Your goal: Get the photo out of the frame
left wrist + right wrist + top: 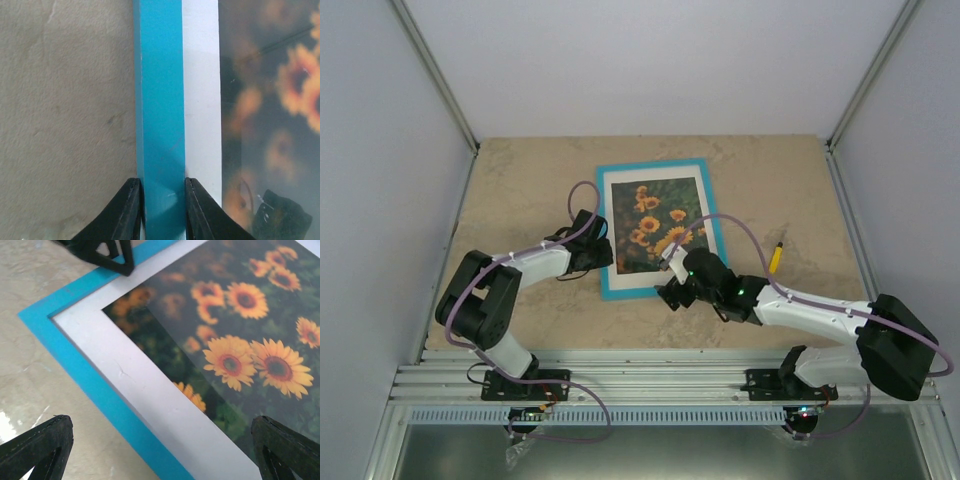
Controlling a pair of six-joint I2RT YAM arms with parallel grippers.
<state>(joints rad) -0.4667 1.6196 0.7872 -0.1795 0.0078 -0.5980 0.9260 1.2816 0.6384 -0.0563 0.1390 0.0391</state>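
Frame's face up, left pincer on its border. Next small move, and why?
Probably lift the left pincer slightly to raise that side of the frame. Its fingers pinch the turquoise border, the photo lies face up, and the back is out of sight. The right pincer hovers open by the near edge.

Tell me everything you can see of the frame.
The frame is a rectangle with a thin turquoise border, a white mat inside it and a glossy front over a sunflower photo. It lies flat, face up, on the table. The left gripper is closed on its left border; the open right gripper hangs over its near edge.
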